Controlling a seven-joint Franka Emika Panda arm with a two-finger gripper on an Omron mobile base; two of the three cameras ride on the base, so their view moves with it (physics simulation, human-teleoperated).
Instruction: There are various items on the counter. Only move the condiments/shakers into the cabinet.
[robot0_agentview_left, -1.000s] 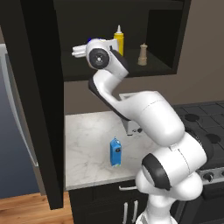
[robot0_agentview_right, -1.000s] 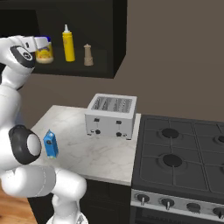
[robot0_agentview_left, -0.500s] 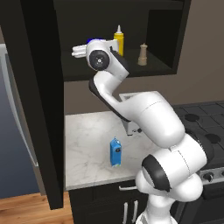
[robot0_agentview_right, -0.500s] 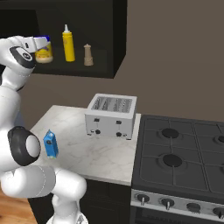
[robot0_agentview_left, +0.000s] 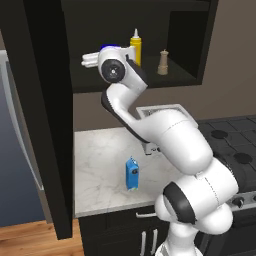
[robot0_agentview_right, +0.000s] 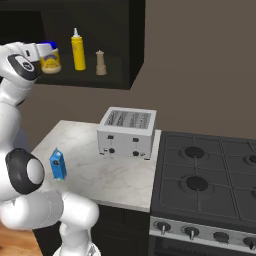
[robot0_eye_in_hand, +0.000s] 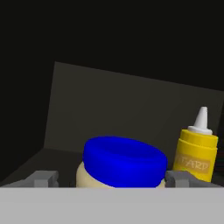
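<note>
- The jar (robot0_eye_in_hand: 124, 162) stands on the cabinet (robot0_agentview_right: 125, 60) shelf, at the left of the row, with the squeeze bottle (robot0_agentview_right: 77, 49) just beside it and the shaker (robot0_agentview_right: 100, 63) further right.
- The gripper (robot0_eye_in_hand: 114, 178) straddles the jar: the fingers (robot0_eye_in_hand: 43, 178) stand wide, one on each side of the blue lid, with a clear gap on the left side only. They appear to hold nothing, and the jar looks set down.
- Main risk, as I judge it: pulling back off-line. A finger dragging on the lid or the label could tip the jar or tow it toward the shelf's front edge.
- Second risk: any sideways swing toward the bottle. It is tall and narrow, near the right-hand finger, and would topple easily; it could knock the shaker too.
- Open room lies straight back, out of the cabinet mouth, and to the jar's left, where the shelf looks bare up to the side wall.
- The dark cabinet side panel (robot0_agentview_left: 47, 115) stands close to the gripper and wrist in the left base view, so a wide swing left is tight.
- Carton (robot0_agentview_left: 132, 173) and toaster (robot0_agentview_right: 127, 133) stay on the counter (robot0_agentview_right: 125, 180), well below the arm.
</note>
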